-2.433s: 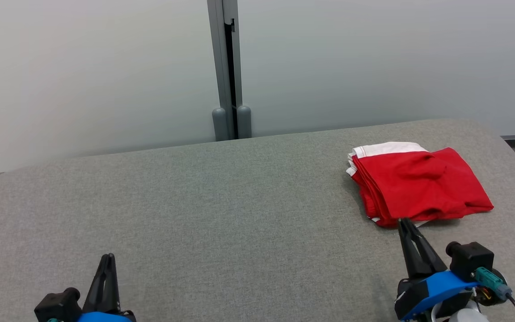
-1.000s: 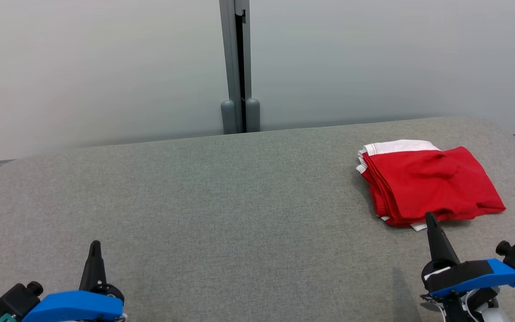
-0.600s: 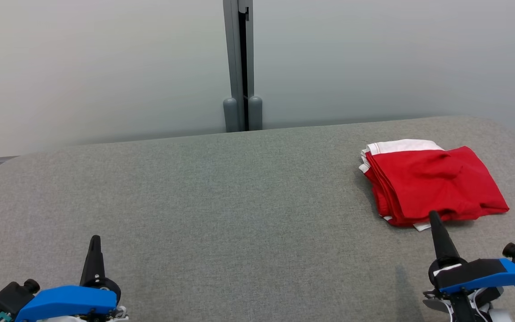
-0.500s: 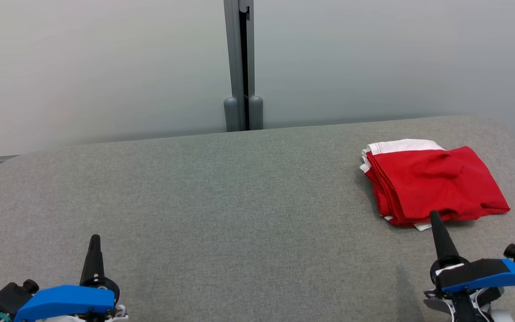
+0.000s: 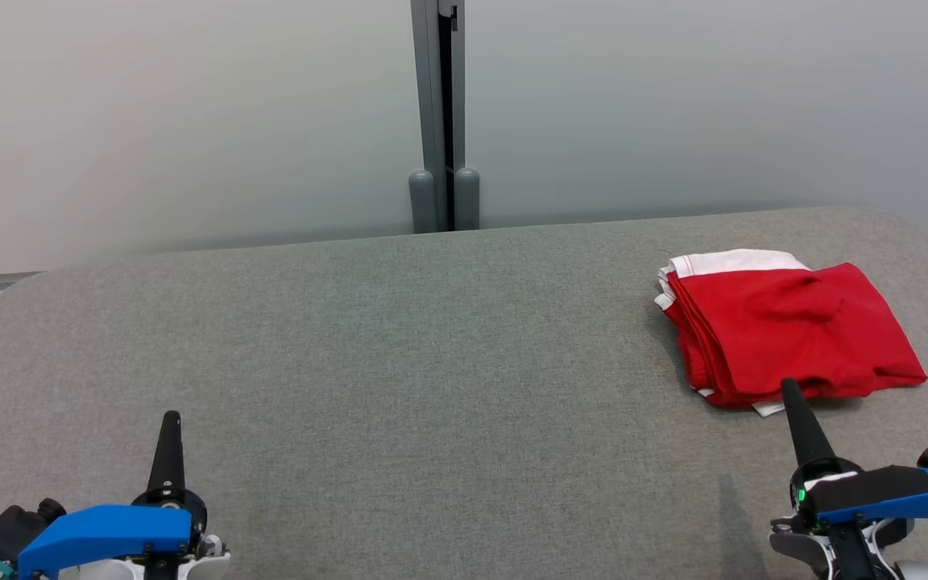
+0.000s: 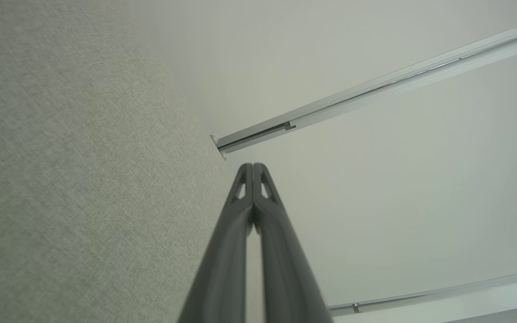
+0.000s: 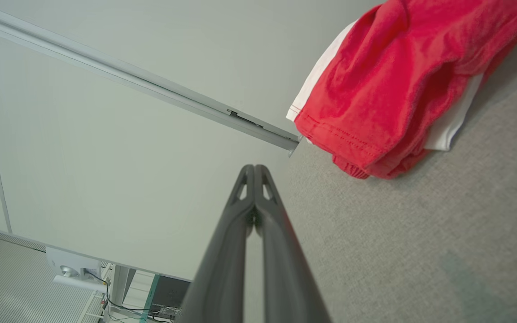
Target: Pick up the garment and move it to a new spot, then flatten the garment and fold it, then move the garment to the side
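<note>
Looks like a robot lab or test space in an office-type building, not a home. Plain frosted partition panels [image 5: 673, 105] joined by a grey metal post [image 5: 438, 113], one big bench [image 5: 432, 362] covered in grey fabric, plus a white box [image 7: 72, 269] and loose cables [image 7: 119, 306] off to one side.
</note>
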{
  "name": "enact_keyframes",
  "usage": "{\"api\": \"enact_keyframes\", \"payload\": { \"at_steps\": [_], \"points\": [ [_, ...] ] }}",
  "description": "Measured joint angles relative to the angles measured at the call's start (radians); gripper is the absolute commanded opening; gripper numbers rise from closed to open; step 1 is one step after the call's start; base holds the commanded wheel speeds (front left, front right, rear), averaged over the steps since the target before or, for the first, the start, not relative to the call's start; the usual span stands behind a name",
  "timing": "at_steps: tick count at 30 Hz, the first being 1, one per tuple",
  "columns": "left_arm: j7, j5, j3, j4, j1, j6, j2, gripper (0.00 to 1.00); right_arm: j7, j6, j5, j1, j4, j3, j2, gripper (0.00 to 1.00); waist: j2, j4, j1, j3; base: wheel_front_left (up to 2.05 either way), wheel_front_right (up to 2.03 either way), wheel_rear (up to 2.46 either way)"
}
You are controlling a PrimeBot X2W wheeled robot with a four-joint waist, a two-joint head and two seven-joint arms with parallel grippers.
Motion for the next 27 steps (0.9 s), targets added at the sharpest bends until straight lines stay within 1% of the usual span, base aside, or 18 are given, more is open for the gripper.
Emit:
{"api": "enact_keyframes", "payload": {
  "at_steps": [27],
  "points": [
    [0.061,-0.215,0.017,-0.026,-0.022,0.0,-0.009,0.0,0.061,0.0,0.229,0.005,-0.032,-0.033,0.008,0.0,0.0,0.018,0.0,0.014,0.0,0.0,0.0]
  ]
}}
